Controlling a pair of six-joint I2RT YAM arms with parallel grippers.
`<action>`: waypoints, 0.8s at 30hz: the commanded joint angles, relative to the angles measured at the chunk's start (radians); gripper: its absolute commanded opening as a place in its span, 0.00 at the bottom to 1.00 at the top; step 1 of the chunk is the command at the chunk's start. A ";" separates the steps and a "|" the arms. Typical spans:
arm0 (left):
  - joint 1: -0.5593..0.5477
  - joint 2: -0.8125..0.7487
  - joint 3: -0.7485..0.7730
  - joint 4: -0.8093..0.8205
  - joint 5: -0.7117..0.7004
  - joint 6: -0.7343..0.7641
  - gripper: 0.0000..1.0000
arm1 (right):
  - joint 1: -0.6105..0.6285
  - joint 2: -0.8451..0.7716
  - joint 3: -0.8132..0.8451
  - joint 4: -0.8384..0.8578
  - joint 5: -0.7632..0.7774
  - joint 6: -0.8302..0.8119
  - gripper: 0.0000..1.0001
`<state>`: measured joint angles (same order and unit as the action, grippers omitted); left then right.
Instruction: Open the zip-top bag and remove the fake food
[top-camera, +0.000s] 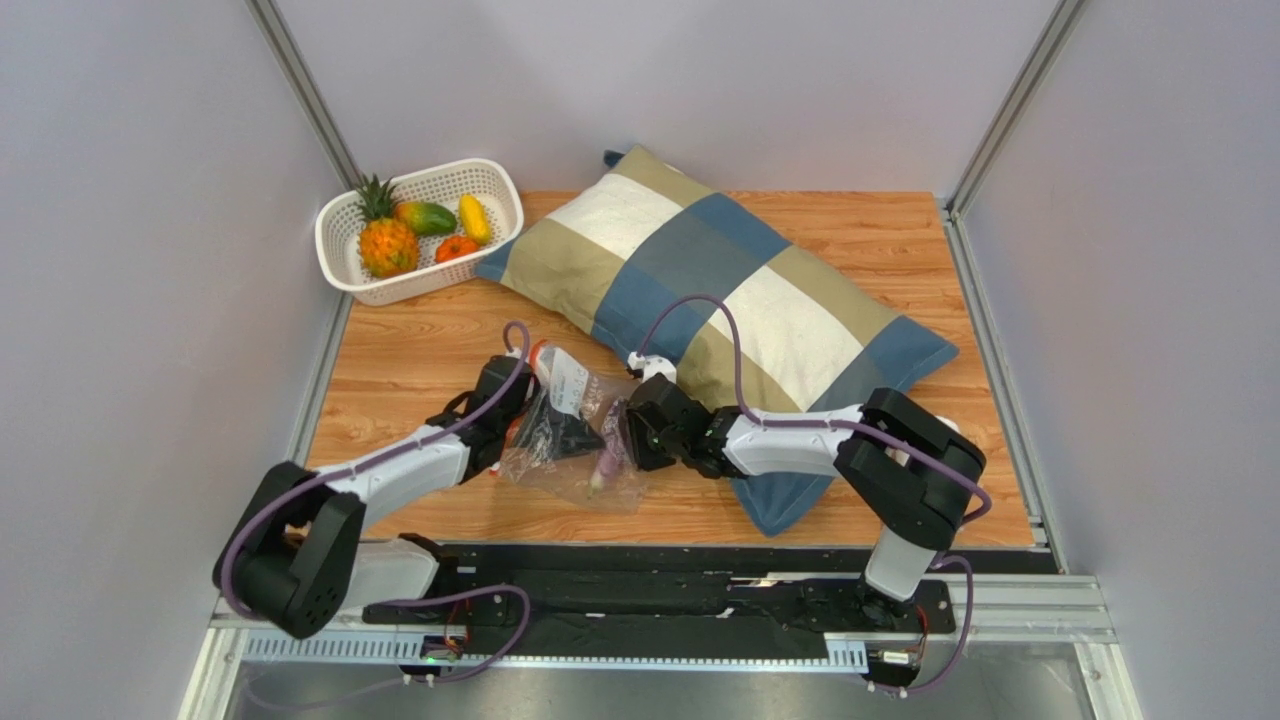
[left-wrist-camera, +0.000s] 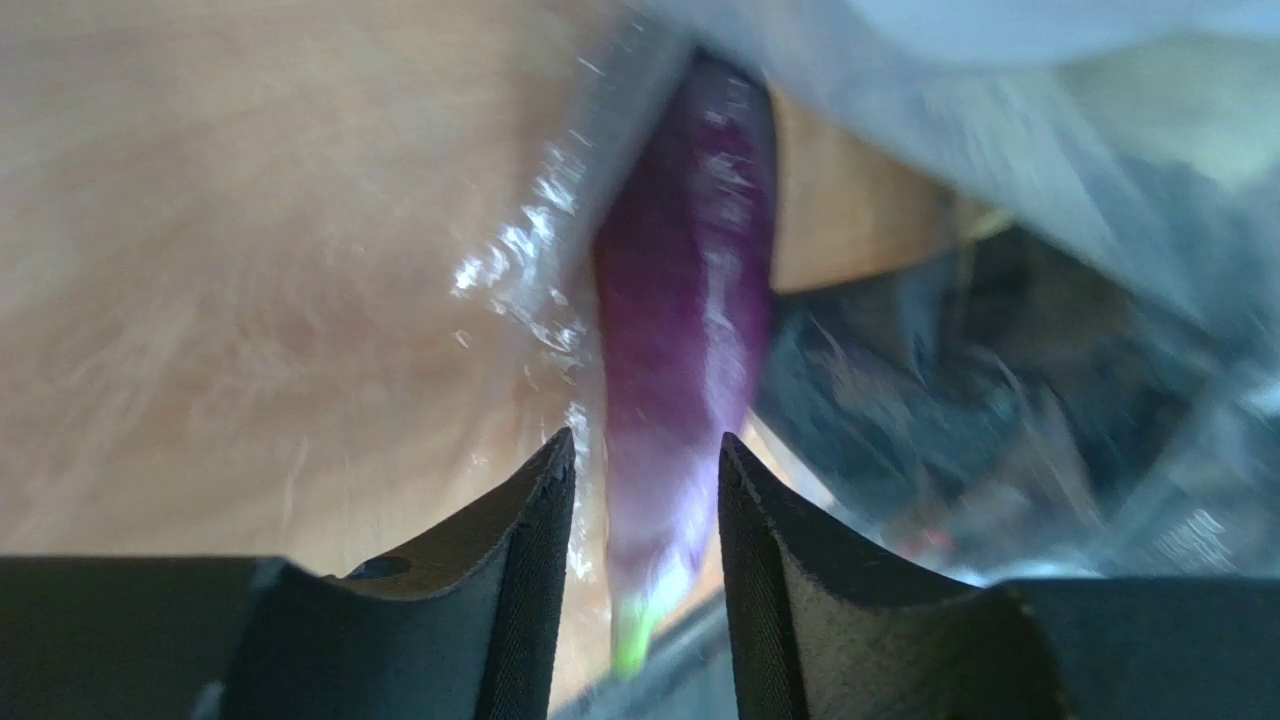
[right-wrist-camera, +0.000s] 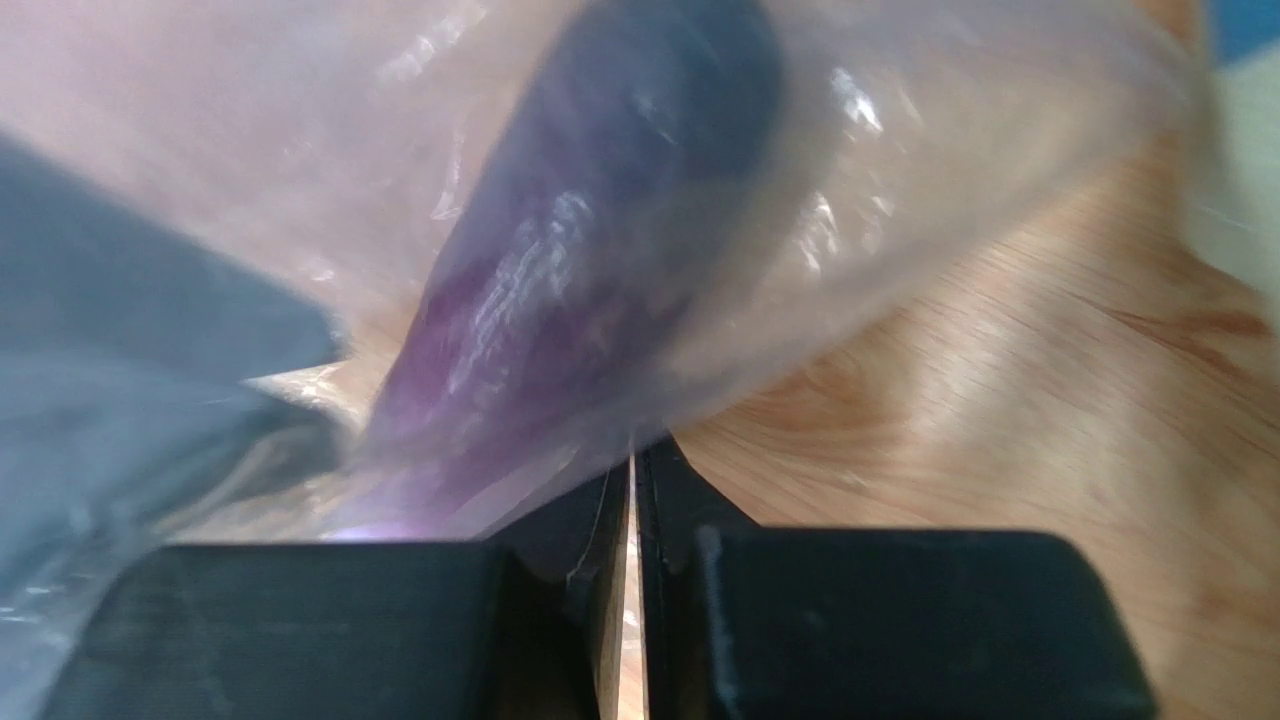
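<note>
**Purple eggplant stem-first in the left pincer**

Lies inside the clear bag on the desk, near the front edge between both arms. Runs 12 to 6 in the left wrist view, green stem end at 6, right between that pincer's spread fingers and not yet squeezed. Sits at 9 o'clock of the right pincer, which is pressed together on a fold of bag film. Probably calls for closing straight on, then drawing out along the same line. Other fruit in the basket, far off at 11.
</note>
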<state>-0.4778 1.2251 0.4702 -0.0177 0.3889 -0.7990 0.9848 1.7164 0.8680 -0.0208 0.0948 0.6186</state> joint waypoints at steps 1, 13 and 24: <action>-0.004 0.118 -0.002 0.152 -0.018 0.037 0.48 | -0.003 0.037 0.042 0.117 -0.066 0.039 0.07; -0.021 0.234 -0.030 0.280 0.073 0.080 0.50 | -0.029 0.072 0.060 0.153 -0.153 0.058 0.05; -0.039 0.378 -0.001 0.278 -0.106 0.031 0.43 | -0.038 0.048 0.075 0.058 -0.150 0.072 0.00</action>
<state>-0.4854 1.5253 0.4900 0.3016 0.4366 -0.7753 0.9257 1.7721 0.9077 0.0132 -0.0250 0.6781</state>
